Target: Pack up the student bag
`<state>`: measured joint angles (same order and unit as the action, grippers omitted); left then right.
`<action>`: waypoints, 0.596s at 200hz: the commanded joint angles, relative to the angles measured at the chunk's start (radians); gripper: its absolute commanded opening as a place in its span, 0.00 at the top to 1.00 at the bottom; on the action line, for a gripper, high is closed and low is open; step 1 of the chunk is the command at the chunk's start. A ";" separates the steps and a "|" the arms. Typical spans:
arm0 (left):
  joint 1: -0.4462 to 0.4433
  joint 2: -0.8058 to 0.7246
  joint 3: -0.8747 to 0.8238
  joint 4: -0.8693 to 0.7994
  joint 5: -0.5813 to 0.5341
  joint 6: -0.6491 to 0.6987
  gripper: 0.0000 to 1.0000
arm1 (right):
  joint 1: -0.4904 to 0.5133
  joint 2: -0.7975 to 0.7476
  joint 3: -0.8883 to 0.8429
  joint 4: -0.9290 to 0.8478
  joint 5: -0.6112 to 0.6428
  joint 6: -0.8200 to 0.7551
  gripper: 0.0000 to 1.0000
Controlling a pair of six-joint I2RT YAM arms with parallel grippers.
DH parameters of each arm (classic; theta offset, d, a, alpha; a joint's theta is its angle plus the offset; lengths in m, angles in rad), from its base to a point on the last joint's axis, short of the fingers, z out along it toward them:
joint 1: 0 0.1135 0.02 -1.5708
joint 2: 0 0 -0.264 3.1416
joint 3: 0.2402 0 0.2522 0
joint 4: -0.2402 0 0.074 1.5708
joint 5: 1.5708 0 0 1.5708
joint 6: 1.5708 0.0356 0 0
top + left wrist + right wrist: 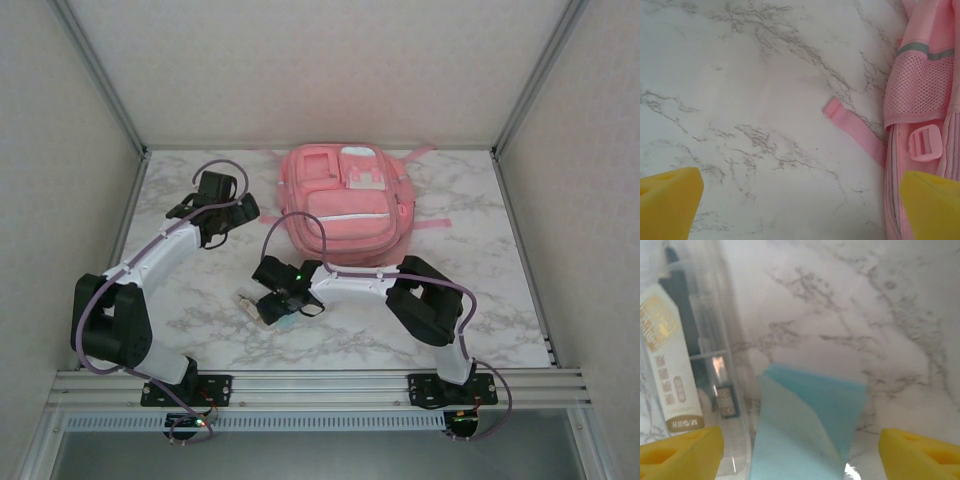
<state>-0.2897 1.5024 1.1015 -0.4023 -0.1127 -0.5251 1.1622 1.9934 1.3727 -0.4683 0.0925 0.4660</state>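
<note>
High rear overview; two wrist close-ups down onto table [510, 290]

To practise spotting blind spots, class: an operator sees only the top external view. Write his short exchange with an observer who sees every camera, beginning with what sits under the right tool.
Operator: What sits under the right tool?
Observer: Light blue paper, lying between its open fingers.
Operator: And the pale shape beside it?
Observer: A clear plastic case with a white labelled packet inside.
Operator: What is below the left tool?
</note>
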 commanded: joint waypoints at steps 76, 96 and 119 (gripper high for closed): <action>0.015 -0.045 -0.019 0.006 0.027 -0.019 0.00 | 0.013 0.080 0.053 -0.050 0.040 -0.015 0.10; 0.016 -0.047 -0.018 0.005 0.028 -0.021 0.00 | 0.021 0.099 0.063 -0.049 0.021 -0.028 0.04; 0.015 -0.050 -0.020 0.000 0.026 -0.018 0.00 | 0.024 0.128 0.081 -0.090 0.028 -0.014 0.07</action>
<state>-0.2840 1.4864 1.0954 -0.4015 -0.0959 -0.5285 1.1652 2.0583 1.4322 -0.4992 0.1276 0.4561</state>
